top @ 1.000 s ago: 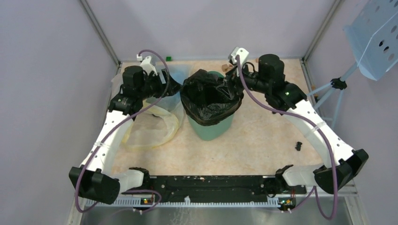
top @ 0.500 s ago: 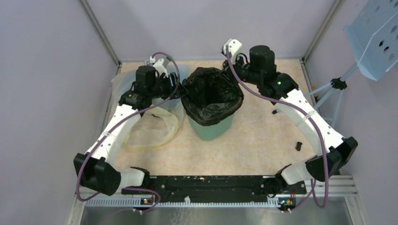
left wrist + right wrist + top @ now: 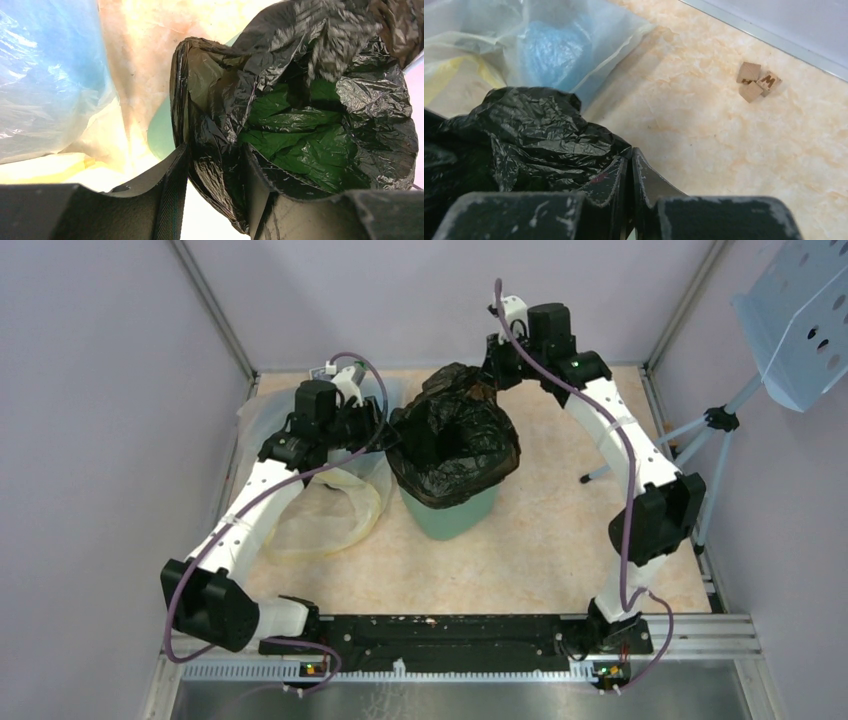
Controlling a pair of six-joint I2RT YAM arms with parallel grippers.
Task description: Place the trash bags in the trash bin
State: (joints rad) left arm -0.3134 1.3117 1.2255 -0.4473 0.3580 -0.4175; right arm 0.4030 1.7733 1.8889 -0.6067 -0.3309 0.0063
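Observation:
The mint-green trash bin [image 3: 450,518] stands mid-table with a crinkly black trash bag [image 3: 455,445] draped over its rim, mouth open. My left gripper [image 3: 385,430] is at the bag's left rim. In the left wrist view the gripper [image 3: 215,150] has closed in on a fold of the bag [image 3: 220,115], and both fingertips touch it. My right gripper [image 3: 490,375] is raised behind the bin. In the right wrist view it [image 3: 630,152] is shut on the bag's [image 3: 539,130] edge, which it holds lifted into a peak. Green shows through the film inside the bag.
A large clear bag [image 3: 330,500] with blue and yellow contents lies left of the bin, under the left arm. Small wooden blocks [image 3: 756,80] sit at the table's far edge. A tripod [image 3: 700,430] and a blue perforated panel [image 3: 800,320] stand beyond the right side.
The right gripper shut on the bag's back edge, and the arm swung back, pulling that edge up. The left gripper narrowed onto the bag's left rim.

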